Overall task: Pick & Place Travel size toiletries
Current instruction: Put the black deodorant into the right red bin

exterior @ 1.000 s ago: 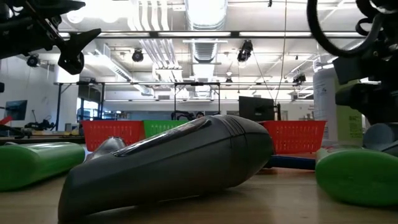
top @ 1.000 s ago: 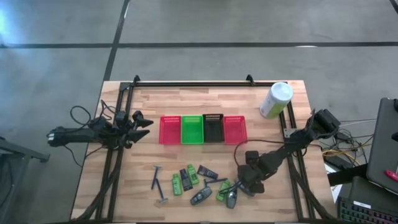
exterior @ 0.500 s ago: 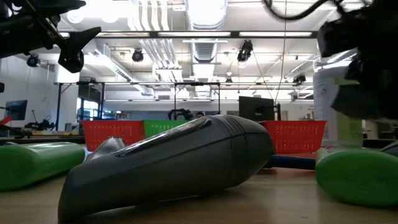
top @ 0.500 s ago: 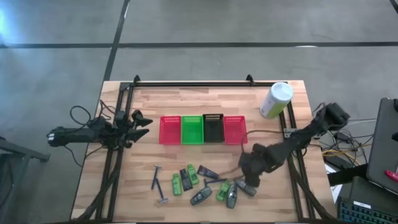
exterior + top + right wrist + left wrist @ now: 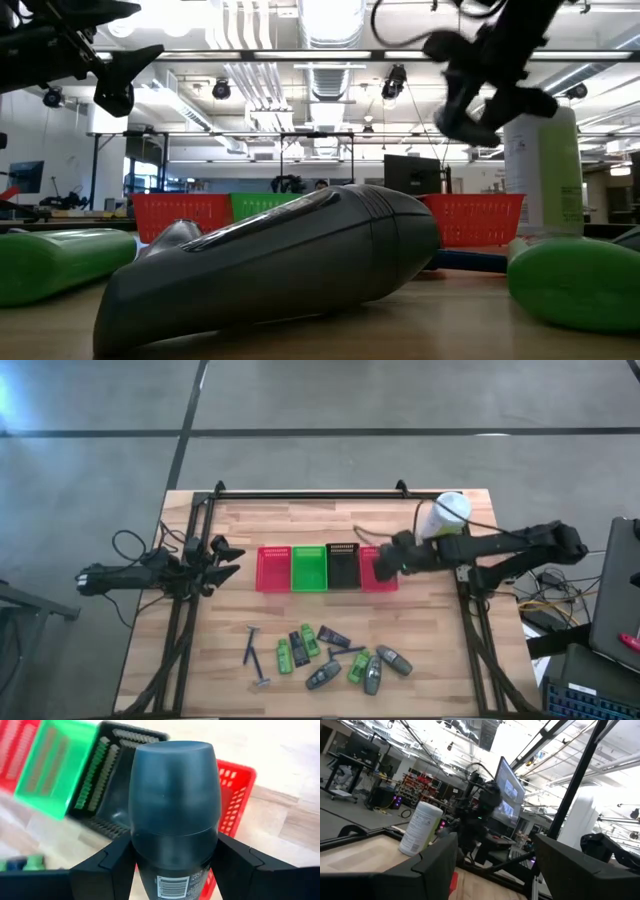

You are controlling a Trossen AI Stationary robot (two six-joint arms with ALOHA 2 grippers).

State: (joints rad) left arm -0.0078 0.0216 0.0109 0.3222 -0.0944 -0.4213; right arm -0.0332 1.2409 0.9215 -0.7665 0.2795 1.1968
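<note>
My right gripper (image 5: 385,557) hangs over the right-hand red basket (image 5: 379,574), shut on a dark grey oval mini bottle (image 5: 172,795). The low view shows it high up (image 5: 470,110). The other toiletries lie flat near the table's near edge: razors (image 5: 251,645), green packets (image 5: 285,657), dark tubes (image 5: 334,637) and grey bottles (image 5: 372,676). One of those bottles (image 5: 270,260) fills the low view. My left gripper (image 5: 232,555) waits open at the table's left edge, apart from everything. My right gripper pinches the mini bottle between its two fingers (image 5: 112,865), one on each side of the bottle's lower body (image 5: 172,852). It comes slanting down from the table's right. The rounded cap end (image 5: 172,767) sticks out past the fingertips. The bottle is lifted clear above the baskets.
A row of small mesh baskets, red (image 5: 273,569), green (image 5: 309,568), black (image 5: 343,566) and red, stands mid-table. A tall white-and-green canister (image 5: 443,521) stands upright at the far right corner, close behind my right arm. Bare wood lies between the baskets and the toiletries.
My right gripper has risen from the toiletries at the near edge with the grey bottle in its hold. It has swung toward the far edge and now hangs over the right-hand red basket. The bottle is lifted clear of the table.
</note>
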